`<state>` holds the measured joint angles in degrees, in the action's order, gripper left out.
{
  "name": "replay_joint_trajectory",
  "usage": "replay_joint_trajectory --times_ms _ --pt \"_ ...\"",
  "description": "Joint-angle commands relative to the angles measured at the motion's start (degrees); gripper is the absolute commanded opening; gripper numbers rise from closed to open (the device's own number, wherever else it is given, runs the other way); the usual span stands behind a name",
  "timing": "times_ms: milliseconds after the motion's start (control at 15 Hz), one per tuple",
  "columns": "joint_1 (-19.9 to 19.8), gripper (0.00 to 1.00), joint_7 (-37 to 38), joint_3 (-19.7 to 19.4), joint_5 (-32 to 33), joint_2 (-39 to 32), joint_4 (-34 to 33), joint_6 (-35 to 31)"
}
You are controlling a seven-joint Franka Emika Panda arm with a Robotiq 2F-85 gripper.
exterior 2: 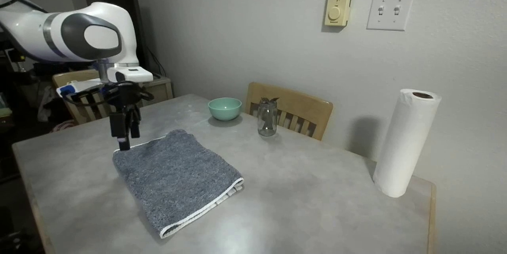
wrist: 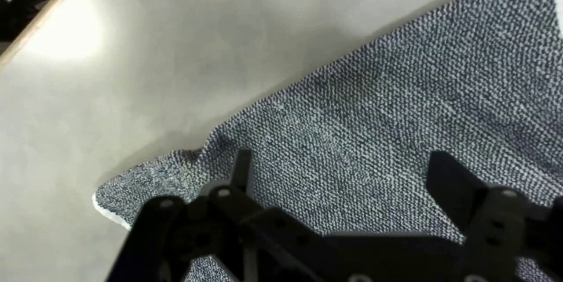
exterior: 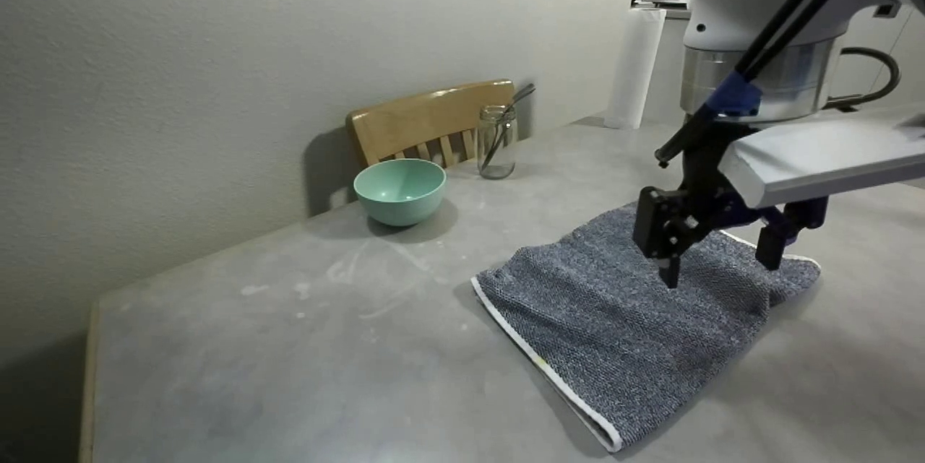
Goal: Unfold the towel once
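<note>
The folded blue-grey towel [exterior: 614,311] lies on the grey table, with a white hem along one side; it also shows in an exterior view [exterior 2: 178,174]. Layers show one above another at its hemmed edge. The striped band is mostly hidden; a bit of a lighter lower layer shows under that edge. One corner sticks out past a crease near the gripper, seen in the wrist view, where the towel [wrist: 374,110] fills much of the picture. My gripper [exterior: 720,265] is open and empty above the towel, near that corner; its fingers [wrist: 338,163] stand wide apart.
A teal bowl [exterior: 399,196] and a glass jar with cutlery [exterior: 496,149] stand by the wall side of the table. A wooden chair [exterior 2: 295,105] is behind them. A paper towel roll [exterior 2: 406,147] stands near the table's far end.
</note>
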<state>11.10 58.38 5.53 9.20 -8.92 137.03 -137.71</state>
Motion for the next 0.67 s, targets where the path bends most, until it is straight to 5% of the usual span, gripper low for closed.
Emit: replay_joint_trajectory --times_ms 0,267,600 --pt "0.50 1.00 -1.00 0.09 2.11 3.30 -2.12 8.67" --pt "0.90 1.00 -2.81 1.70 3.46 6.73 -4.83 16.85" --pt "0.46 1.00 -4.35 3.05 2.79 7.53 -5.52 16.51"
